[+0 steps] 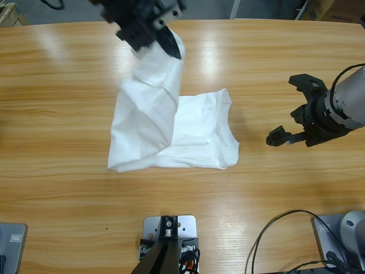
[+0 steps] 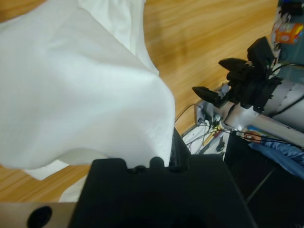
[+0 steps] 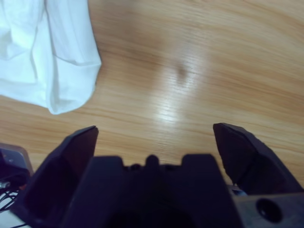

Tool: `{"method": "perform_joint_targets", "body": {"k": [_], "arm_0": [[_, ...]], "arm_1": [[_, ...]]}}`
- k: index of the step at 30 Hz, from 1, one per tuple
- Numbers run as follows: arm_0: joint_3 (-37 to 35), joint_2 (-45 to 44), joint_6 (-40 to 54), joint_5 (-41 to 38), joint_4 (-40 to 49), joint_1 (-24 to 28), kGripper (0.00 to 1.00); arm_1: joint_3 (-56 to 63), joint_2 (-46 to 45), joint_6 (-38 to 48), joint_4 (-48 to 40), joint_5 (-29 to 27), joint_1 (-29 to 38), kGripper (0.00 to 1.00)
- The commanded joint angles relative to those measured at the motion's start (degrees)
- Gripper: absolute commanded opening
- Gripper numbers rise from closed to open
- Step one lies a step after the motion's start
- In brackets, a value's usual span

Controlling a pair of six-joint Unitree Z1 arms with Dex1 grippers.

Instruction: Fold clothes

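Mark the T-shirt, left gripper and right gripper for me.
T-shirt (image 1: 194,134): high view, flat part lying on the table.
left gripper (image 1: 162,37): high view, jaws shut on the lifted cloth.
right gripper (image 1: 290,108): high view, midway between its open jaws.

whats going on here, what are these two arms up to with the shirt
They are folding a white T-shirt on a long wooden table. The left gripper is shut on one part of the shirt and holds it lifted above the rest, which lies flat on the wood. The right gripper hangs open and empty over bare table beside the shirt, touching nothing. So a fold is under way but the lifted part has not been laid down yet.
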Motion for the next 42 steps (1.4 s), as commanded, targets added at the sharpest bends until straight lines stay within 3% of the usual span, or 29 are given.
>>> {"method": "perform_joint_targets", "body": {"k": [1,11,20,21,22,23,26,31,35,42], "arm_0": [[-11.63,11.69,-1.85,-1.94,4.73,-2.98,0.000],[-15.43,20.11,-1.05,-1.70,10.21,-4.30,0.000],[-30.18,27.51,-3.50,-2.24,14.70,-5.65,0.000],[-30.71,27.90,-3.95,-2.24,14.86,-5.90,0.348],[-31.04,28.14,-4.06,-2.12,14.94,-5.97,0.901],[-31.73,28.33,-4.24,-1.96,14.98,-5.97,0.973],[-38.44,28.77,-5.98,1.26,14.86,-5.97,0.973],[-57.04,33.20,-9.91,1.57,14.61,-5.88,0.973],[-59.31,32.59,-8.72,1.68,13.57,-5.88,0.973],[-59.38,28.28,-9.39,2.65,1.87,-5.62,0.973]], "arm_1": [[3.64,2.35,-0.14,-1.51,0.64,-1.02,1.000],[5.50,1.44,-0.40,-2.11,0.61,-2.41,1.000],[7.68,0.36,-0.40,-3.01,0.87,-2.41,1.000],[7.64,0.33,-0.40,-3.02,0.91,-2.41,1.000],[7.64,0.17,-0.40,-3.02,0.96,-2.41,1.000],[7.64,-0.02,-0.40,-3.02,1.00,-2.41,1.000],[7.96,-0.36,-0.40,-3.02,1.08,-2.41,1.000],[8.52,-0.51,-0.40,-3.27,1.26,-2.41,1.000],[8.52,-0.43,-0.40,-3.64,1.42,-2.41,1.000],[8.61,-0.08,-0.40,-4.26,1.59,-2.41,1.000]]}}
